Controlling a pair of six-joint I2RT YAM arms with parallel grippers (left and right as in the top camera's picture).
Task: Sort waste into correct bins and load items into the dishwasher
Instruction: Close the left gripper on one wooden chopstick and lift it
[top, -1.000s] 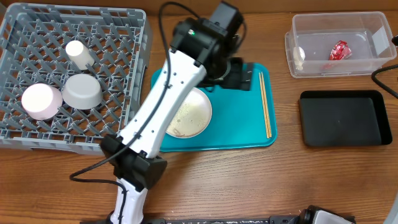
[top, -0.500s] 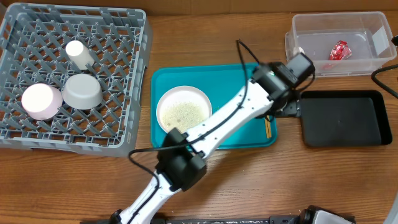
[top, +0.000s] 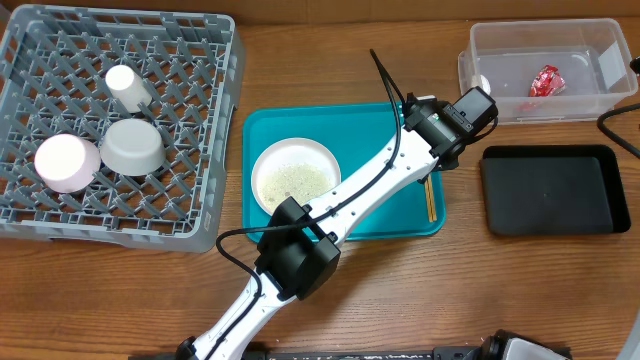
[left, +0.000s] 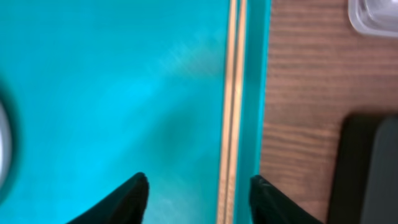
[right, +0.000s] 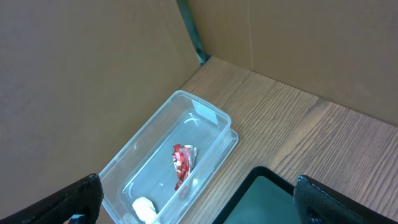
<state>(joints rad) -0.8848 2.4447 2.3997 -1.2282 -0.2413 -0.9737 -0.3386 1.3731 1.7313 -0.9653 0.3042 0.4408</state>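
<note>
The wooden chopsticks (top: 431, 200) (left: 233, 93) lie along the right edge of the teal tray (top: 380, 215). My left gripper (top: 432, 168) (left: 198, 186) hangs low over them, open, one dark finger on each side, neither touching the sticks. The white plate (top: 295, 178) with rice scraps sits on the tray's left half. The clear tub (top: 590, 45) (right: 208, 118) holds the red wrapper (top: 546, 80) (right: 182, 163) and the white tissue (top: 481, 88) (right: 144, 208). My right gripper (right: 198, 186) stands open and empty above the tub and the black tray (top: 555, 190) (right: 267, 199).
The grey dish rack (top: 215, 130) at the left holds a white cup (top: 127, 85), a grey-blue bowl (top: 132, 147) and a pink bowl (top: 66, 162). The left arm (top: 360, 195) slants across the teal tray. Cardboard walls rise behind the tub.
The left arm swung from the back of the teal tray to its right edge, uncovering the plate. It now sits over the chopsticks with its jaws narrower.
</note>
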